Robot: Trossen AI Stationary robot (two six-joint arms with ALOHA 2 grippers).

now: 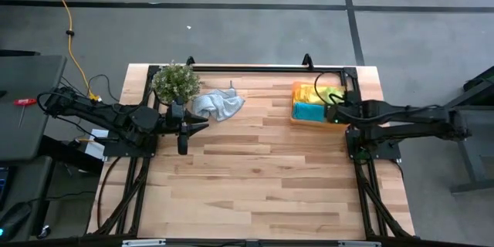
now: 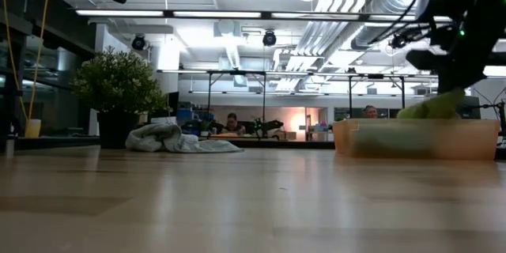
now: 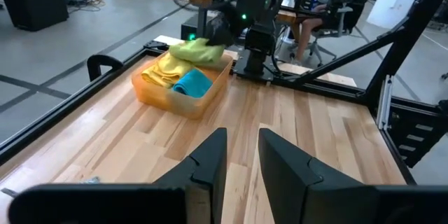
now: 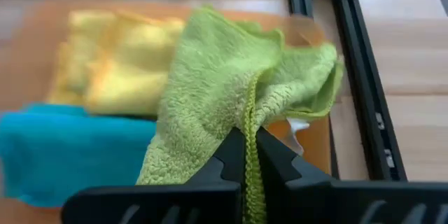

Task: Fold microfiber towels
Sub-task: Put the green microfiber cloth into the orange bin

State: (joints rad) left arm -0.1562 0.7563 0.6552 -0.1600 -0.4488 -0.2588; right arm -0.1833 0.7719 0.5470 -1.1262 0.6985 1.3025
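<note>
An orange tray (image 1: pixel 296 116) at the table's far right holds a yellow towel (image 4: pixel 119 56) and a teal towel (image 4: pixel 63 147). Over the tray, my right gripper (image 4: pixel 250 147) is shut on a lime green towel (image 4: pixel 224 84). A pale grey towel (image 1: pixel 218 105) lies crumpled on the table top at the far left, beside the plant. My left gripper (image 3: pixel 242 157) hangs above the table near the grey towel. It points toward the tray, its fingers a little apart with nothing between them. My right gripper pinches the lime green towel between its two fingers at a stitched edge (image 4: pixel 250 115); several bunched folds gather there. The fingers slant down from above over the tray's right end. The towel hangs slack below them, its lower part (image 3: pixel 199 52) down on the yellow towel in the tray.
A small potted plant (image 1: pixel 176 82) stands at the far left corner. A black frame rail (image 1: pixel 255 69) runs along the table's far edge. The bare wooden top (image 1: pixel 262 177) spreads across the middle and near side. People sit at desks in the room beyond.
</note>
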